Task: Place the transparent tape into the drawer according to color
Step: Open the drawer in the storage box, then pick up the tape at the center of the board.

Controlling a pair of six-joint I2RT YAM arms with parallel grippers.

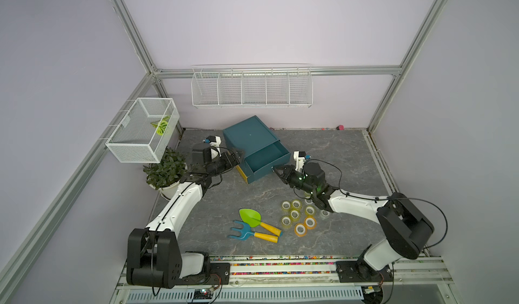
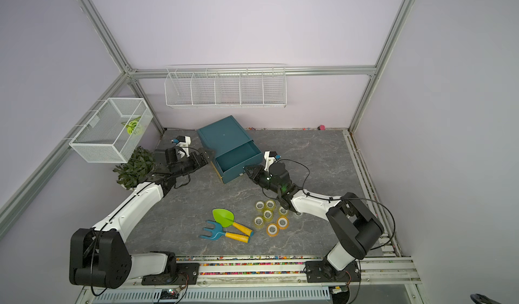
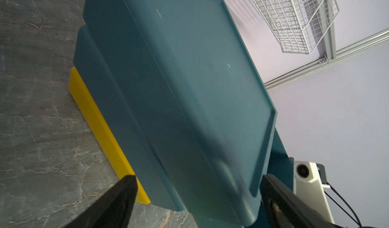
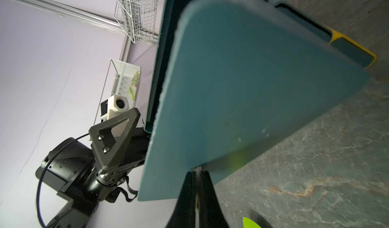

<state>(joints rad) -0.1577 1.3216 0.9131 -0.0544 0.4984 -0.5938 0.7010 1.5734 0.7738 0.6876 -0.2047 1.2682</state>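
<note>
Pairs white shell links with bulky black joint housings on left arm (image 1: 179,204) and right arm (image 1: 355,204). Ends each in a black, wedge-fingered tool: left gripper (image 1: 238,155), right gripper (image 1: 275,170). Stands on black base plates (image 1: 219,270). Trails thin black cables (image 1: 152,263). Carries white boxy wrist cameras (image 1: 214,142). Shows green lights (image 1: 302,178) at right wrist, two silver screws (image 4: 107,149) in one triangular finger (image 4: 128,118).

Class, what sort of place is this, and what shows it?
Probably a robotics lab test cell: an aluminium frame encloses plain walls, two robot arms are bolted to a front rail, and tape rolls sit as props.
</note>
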